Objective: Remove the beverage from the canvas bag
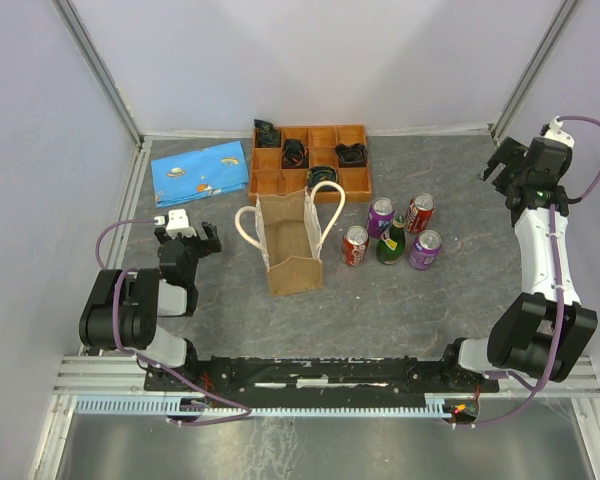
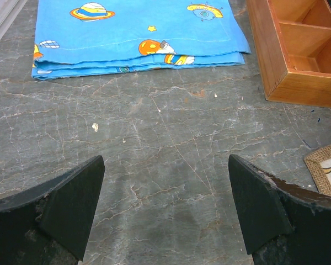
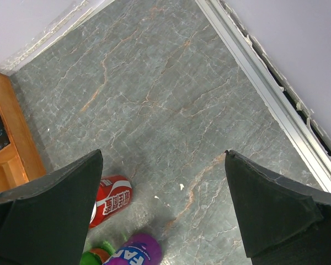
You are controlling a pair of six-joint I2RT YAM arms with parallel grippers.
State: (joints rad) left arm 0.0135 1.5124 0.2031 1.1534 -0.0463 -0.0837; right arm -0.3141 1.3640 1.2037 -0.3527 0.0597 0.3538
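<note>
The tan canvas bag (image 1: 292,240) stands upright in the middle of the table with its mouth open and its cream rope handles spread; from above only fabric shows inside it. Several beverages stand just right of it: two red cans (image 1: 355,245), a green bottle (image 1: 391,240) and purple cans (image 1: 425,249). My left gripper (image 1: 185,232) hovers low to the left of the bag, open and empty (image 2: 165,187); a corner of the bag (image 2: 326,168) shows at its right. My right gripper (image 1: 505,160) is raised at the far right, open (image 3: 163,182), to the right of the cans.
An orange-brown wooden compartment tray (image 1: 310,185) holding black items sits behind the bag. A folded blue patterned cloth (image 1: 200,170) (image 2: 138,33) lies at the back left, ahead of my left gripper. Metal rails and white walls (image 1: 520,90) bound the table.
</note>
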